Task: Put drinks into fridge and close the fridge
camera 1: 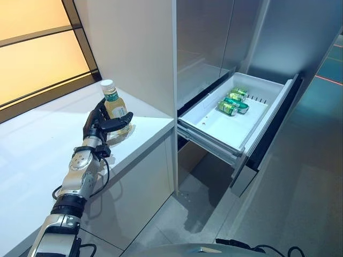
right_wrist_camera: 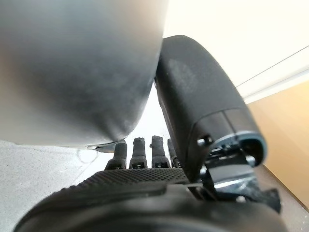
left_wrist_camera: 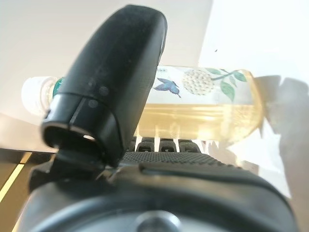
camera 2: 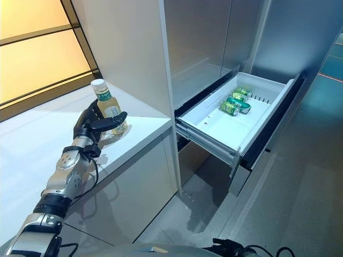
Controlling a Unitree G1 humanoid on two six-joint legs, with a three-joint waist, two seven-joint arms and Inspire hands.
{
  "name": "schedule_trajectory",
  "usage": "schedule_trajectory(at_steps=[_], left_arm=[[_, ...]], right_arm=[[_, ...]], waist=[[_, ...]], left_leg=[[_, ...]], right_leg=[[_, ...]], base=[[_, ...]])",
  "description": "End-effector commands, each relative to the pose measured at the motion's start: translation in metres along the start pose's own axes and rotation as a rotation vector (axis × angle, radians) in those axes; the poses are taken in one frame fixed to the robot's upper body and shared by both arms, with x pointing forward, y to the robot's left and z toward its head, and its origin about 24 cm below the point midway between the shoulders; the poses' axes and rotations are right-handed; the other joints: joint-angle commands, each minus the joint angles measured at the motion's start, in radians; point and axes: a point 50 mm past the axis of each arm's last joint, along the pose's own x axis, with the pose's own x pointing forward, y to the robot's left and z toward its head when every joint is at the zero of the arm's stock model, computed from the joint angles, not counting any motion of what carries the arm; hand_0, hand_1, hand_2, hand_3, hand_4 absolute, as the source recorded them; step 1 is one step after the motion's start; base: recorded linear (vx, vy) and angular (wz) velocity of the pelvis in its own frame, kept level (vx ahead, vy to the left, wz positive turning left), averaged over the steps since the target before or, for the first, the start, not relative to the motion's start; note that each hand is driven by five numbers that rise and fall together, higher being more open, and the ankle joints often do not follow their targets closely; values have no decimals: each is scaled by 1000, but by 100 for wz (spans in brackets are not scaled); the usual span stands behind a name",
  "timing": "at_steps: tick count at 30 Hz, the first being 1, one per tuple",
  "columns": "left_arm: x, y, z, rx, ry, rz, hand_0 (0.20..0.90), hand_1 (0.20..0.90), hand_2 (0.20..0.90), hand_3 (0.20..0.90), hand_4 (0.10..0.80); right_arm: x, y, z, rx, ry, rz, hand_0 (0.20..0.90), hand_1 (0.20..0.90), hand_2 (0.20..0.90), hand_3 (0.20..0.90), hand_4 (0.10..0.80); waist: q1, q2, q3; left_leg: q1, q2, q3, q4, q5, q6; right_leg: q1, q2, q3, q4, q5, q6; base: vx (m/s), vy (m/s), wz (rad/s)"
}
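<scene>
A clear bottle of pale yellow drink with a white cap stands upright on the white counter, close to the fridge's side wall. My left hand is round its lower half, with the thumb across the front and the fingers behind. In the left wrist view the thumb lies over the bottle. The fridge's white drawer is pulled out, with green cans lying at its far end. My right hand is open and holds nothing.
The grey fridge stands right of the counter, its upper doors shut. The open drawer juts out over the grey floor. A yellow-lit window runs behind the counter.
</scene>
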Motion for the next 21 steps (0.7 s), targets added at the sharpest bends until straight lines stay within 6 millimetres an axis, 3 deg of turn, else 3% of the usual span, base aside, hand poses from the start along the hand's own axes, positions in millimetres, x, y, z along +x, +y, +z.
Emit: schedule_trajectory(at_steps=[1, 21], left_arm=[[31, -3, 86, -20, -364, -6, 900, 900, 900, 900, 800], [31, -4, 100, -27, -430, 21, 900, 900, 900, 900, 800]], right_arm=[[0, 2, -10, -42, 59, 28, 900, 900, 900, 900, 800], [1, 5, -9, -36, 61, 29, 900, 900, 900, 900, 800]], waist=[[-5, 8, -34], [-9, 8, -42]], left_leg=[[33, -2, 63, 7, -88, 10], [47, -9, 59, 7, -95, 18]], right_leg=[[-19, -44, 2, 17, 40, 60], [-15, -38, 15, 27, 32, 54]], base=[[34, 2, -3], [17, 0, -3]])
